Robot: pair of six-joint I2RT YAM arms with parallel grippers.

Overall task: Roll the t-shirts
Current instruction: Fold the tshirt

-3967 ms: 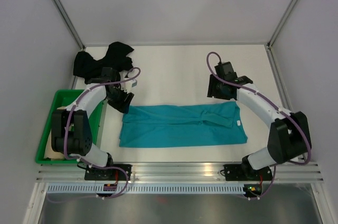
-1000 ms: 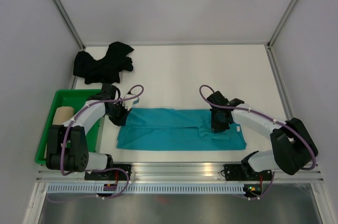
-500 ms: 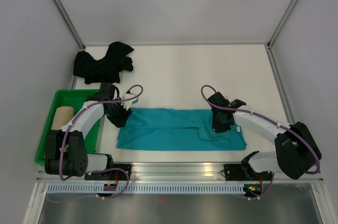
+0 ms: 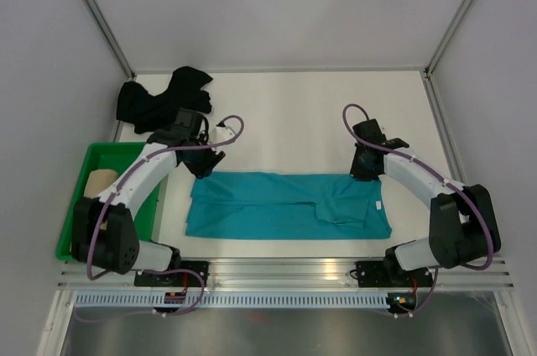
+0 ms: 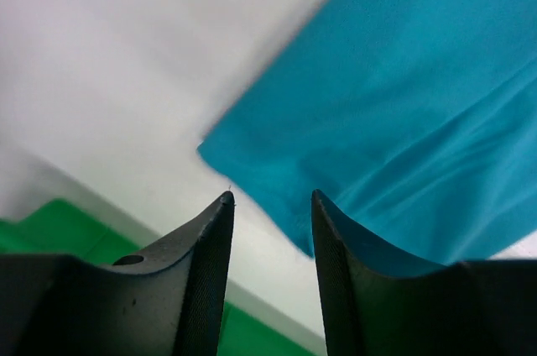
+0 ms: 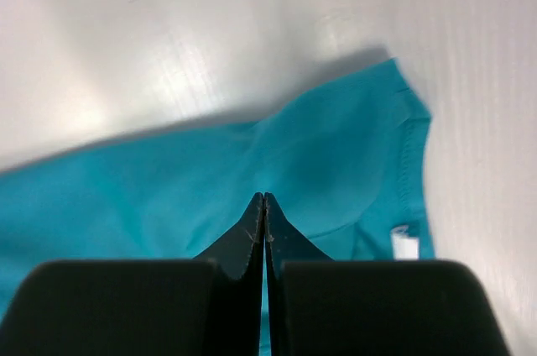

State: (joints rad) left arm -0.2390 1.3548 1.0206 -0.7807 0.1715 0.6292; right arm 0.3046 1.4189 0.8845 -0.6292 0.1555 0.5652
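Observation:
A teal t-shirt (image 4: pixel 285 205) lies flat, folded into a long band across the near table; its left corner (image 5: pixel 377 104) and right hem (image 6: pixel 336 154) show in the wrist views. A crumpled black t-shirt (image 4: pixel 164 100) sits at the back left. A tan rolled t-shirt (image 4: pixel 101 181) rests in the green tray (image 4: pixel 74 243). My left gripper (image 4: pixel 205 169) (image 5: pixel 272 196) hovers open over the teal shirt's far left corner, holding nothing. My right gripper (image 4: pixel 362 171) (image 6: pixel 264 196) is shut and empty above the shirt's far right edge.
The green tray's rim (image 5: pixel 50 226) lies just left of the left gripper. A white label (image 6: pixel 404 243) pokes out at the teal shirt's right end. Enclosure walls ring the table, with a metal rail (image 4: pixel 285 272) along the near edge.
The left gripper opened, let go of the teal shirt's left corner and moved back to the right. The right gripper, now shut, moved off the shirt toward its far right edge.

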